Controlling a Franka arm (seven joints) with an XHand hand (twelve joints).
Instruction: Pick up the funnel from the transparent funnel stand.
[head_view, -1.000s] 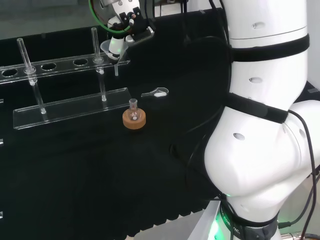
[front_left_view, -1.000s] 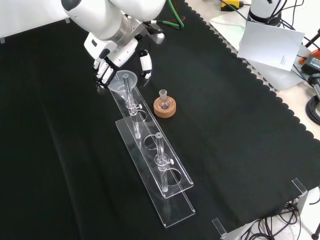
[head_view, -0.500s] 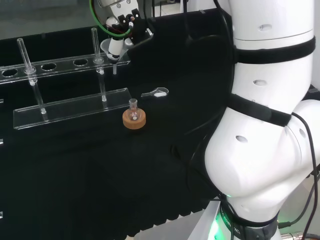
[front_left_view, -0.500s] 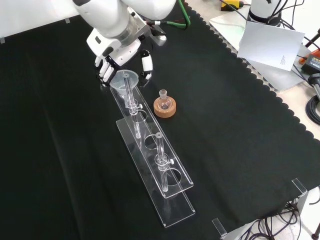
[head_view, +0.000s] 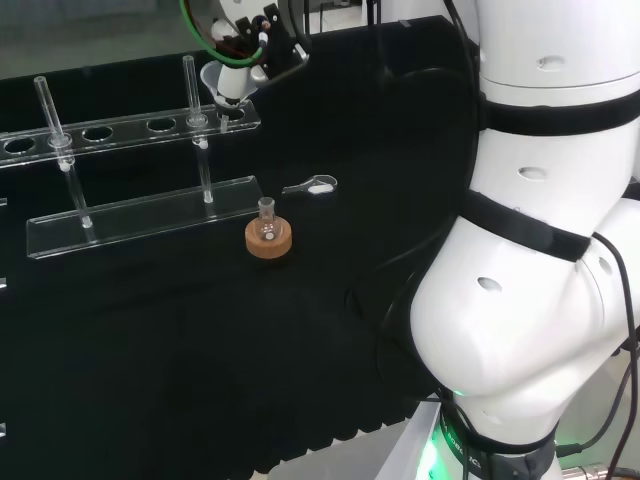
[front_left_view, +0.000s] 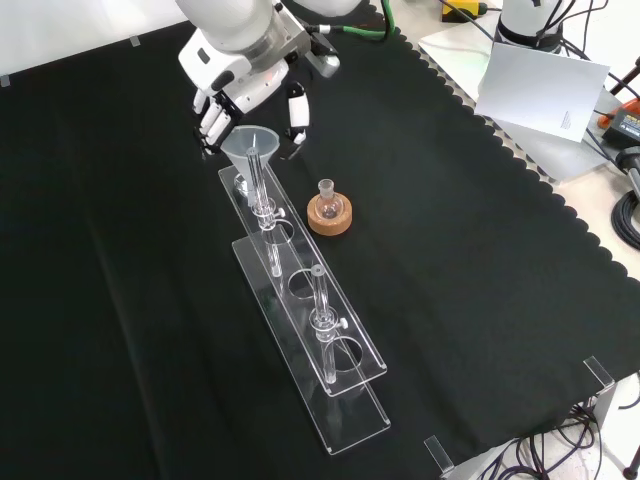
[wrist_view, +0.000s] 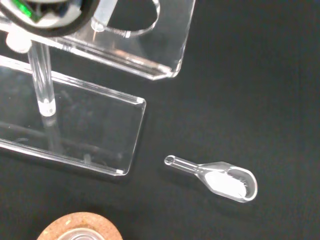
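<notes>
funnel (front_left_view: 249, 146) above stand (front_left_view: 300, 300) far end, front view | flask on cork ring (front_left_view: 330, 216) right of stand | scoop (head_view: 312, 186) right of stand, head view

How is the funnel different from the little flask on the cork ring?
The funnel is up in the air, held in the hand above the clear stand; the little flask sits low on its cork ring on the cloth. The funnel opens wide at its top and narrows downward; the flask has a round belly and a narrow neck. Both are see-through.
</notes>
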